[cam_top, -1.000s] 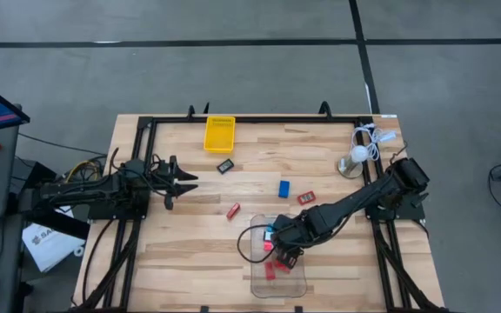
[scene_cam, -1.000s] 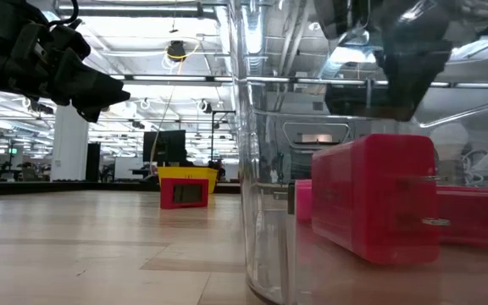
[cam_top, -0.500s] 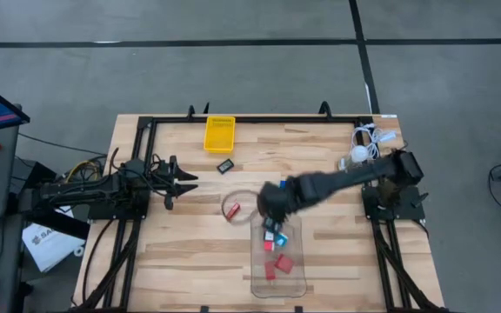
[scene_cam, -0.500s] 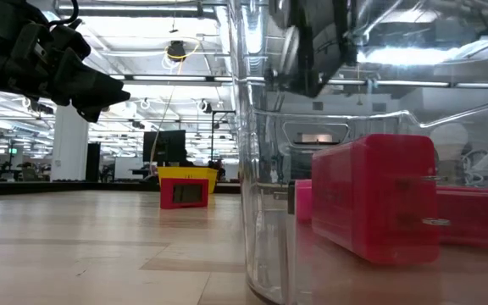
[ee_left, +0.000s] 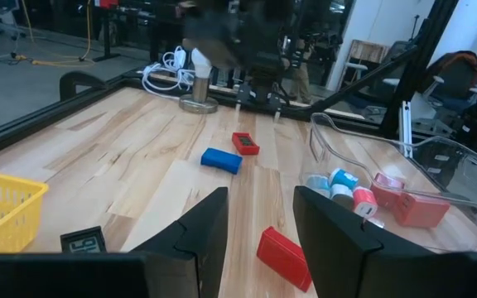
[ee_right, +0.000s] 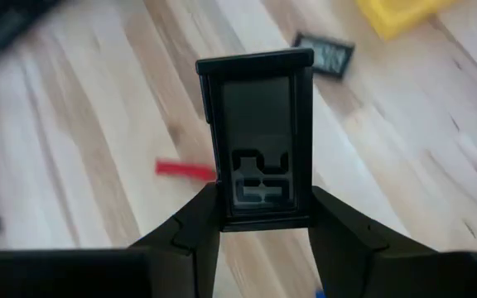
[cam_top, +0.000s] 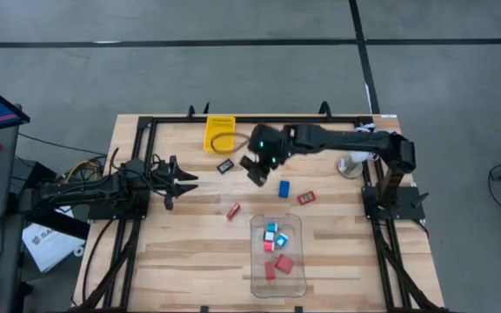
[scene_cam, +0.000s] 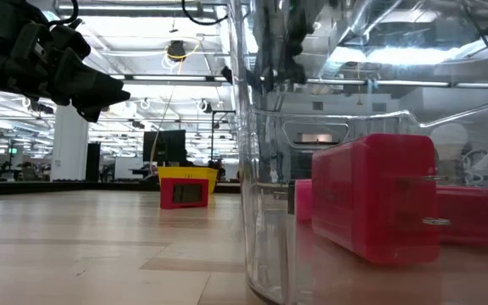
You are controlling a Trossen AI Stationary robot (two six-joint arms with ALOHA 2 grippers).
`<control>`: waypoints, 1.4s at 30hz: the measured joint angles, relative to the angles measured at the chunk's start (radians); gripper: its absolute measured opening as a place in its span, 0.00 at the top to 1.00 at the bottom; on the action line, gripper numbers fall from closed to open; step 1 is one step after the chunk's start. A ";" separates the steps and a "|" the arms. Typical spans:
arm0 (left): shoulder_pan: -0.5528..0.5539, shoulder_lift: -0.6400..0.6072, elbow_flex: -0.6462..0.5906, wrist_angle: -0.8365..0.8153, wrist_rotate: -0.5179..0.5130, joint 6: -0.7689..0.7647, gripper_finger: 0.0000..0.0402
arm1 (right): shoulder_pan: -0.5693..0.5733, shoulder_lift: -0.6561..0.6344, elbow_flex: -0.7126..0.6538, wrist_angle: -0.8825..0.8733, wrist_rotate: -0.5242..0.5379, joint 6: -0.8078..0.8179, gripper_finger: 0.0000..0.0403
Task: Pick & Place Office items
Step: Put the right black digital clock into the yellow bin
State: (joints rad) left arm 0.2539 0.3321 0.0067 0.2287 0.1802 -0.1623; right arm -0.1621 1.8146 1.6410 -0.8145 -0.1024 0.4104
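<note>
My right gripper (cam_top: 255,168) hangs above the table's far middle, shut on a black rectangle (ee_right: 259,136) with a dark display. A second black rectangle (cam_top: 225,165) lies flat on the wood beside the yellow tray (cam_top: 219,133). A blue block (cam_top: 283,188) and two red blocks (cam_top: 306,198) (cam_top: 233,210) lie loose on the table. The clear bin (cam_top: 298,283) holds several small pieces. My left gripper (cam_top: 179,181) waits level at the table's left, open with nothing between its fingers (ee_left: 208,228). My right gripper pinches the black rectangle between its two fingers by the long edges at its near end (ee_right: 219,209). The fingers slant down from the table's right side and lie along the rectangle, which sticks out past the fingertips. It is lifted clear of the table.
A white round lamp with a coiled cable (cam_top: 359,152) stands at the far right near the right arm's base. A black frame (cam_top: 259,119) runs along the table's edges. Bare wood lies between the loose blocks and the left gripper.
My right gripper has swung from just above the clear bin toward the table's far edge and somewhat leftward, rising as it went. It is now over the far middle near the yellow tray.
</note>
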 joint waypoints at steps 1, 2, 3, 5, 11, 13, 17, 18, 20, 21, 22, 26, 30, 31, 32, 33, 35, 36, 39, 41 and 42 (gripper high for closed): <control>0.000 0.000 0.000 0.000 0.000 0.000 0.66 | -0.020 0.003 0.000 0.024 -0.034 -0.001 0.66; 0.000 0.000 0.000 0.000 0.000 0.000 0.66 | -0.037 0.006 0.000 0.039 -0.060 -0.002 0.66; 0.000 0.000 0.000 0.000 0.000 0.000 0.66 | -0.050 0.006 0.000 0.055 -0.077 -0.003 0.66; 0.000 0.000 0.000 0.000 0.000 0.000 0.66 | -0.067 0.006 0.000 0.098 -0.084 -0.003 0.66; 0.000 0.000 0.000 0.000 0.000 0.000 0.66 | -0.092 0.006 0.001 0.094 -0.157 -0.006 0.66; 0.000 0.000 0.000 0.000 0.000 0.000 0.66 | -0.100 0.006 0.001 0.070 -0.159 -0.020 0.66; 0.000 0.000 0.000 0.000 0.000 0.000 0.66 | -0.110 0.006 0.000 0.020 -0.159 -0.029 0.66; 0.000 0.000 0.000 0.000 0.000 0.000 0.66 | -0.105 0.006 0.000 0.004 -0.159 -0.032 0.66; 0.000 0.000 0.000 0.000 0.000 0.000 0.66 | -0.085 0.006 0.000 -0.018 -0.159 -0.042 0.66; 0.000 0.000 0.000 0.000 0.000 0.000 0.66 | -0.071 0.006 0.000 -0.025 -0.160 -0.045 0.66; 0.000 0.000 0.000 0.000 0.000 0.000 0.66 | -0.055 0.006 0.000 -0.027 -0.162 -0.049 0.66; 0.000 0.000 0.000 0.000 0.000 0.000 0.66 | 0.010 0.006 0.000 0.003 -0.163 -0.055 0.66; 0.000 0.000 0.000 0.000 0.000 0.000 0.66 | 0.071 0.006 0.000 0.018 -0.162 -0.060 0.66; 0.000 0.000 0.000 0.000 0.000 0.000 0.66 | 0.084 0.006 0.000 0.018 -0.162 -0.059 0.66; 0.000 0.000 0.000 0.000 0.000 0.000 0.66 | 0.096 0.006 0.000 0.019 -0.161 -0.060 0.66; 0.000 0.000 0.000 0.000 0.000 0.000 0.66 | 0.109 0.006 0.000 0.020 -0.155 -0.060 0.66; 0.000 0.000 0.000 0.004 0.000 0.000 0.66 | 0.135 0.006 0.000 0.039 -0.136 -0.059 0.66; 0.000 0.000 0.000 0.025 -0.001 0.011 0.66 | 0.146 0.006 0.000 0.048 -0.135 -0.056 0.66; 0.000 0.010 0.000 0.130 -0.001 -0.016 0.66 | 0.173 0.006 0.000 0.053 -0.132 -0.055 0.66; 0.000 0.014 0.000 0.200 -0.002 -0.075 0.66 | 0.184 0.006 0.000 0.053 -0.124 -0.054 0.66; 0.000 0.019 0.000 0.240 -0.009 -0.100 0.66 | 0.189 0.006 0.000 0.053 -0.121 -0.054 0.66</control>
State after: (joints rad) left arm 0.2536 0.3515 0.0064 0.4682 0.1709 -0.2626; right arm 0.0273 1.8202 1.6409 -0.7616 -0.2232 0.3561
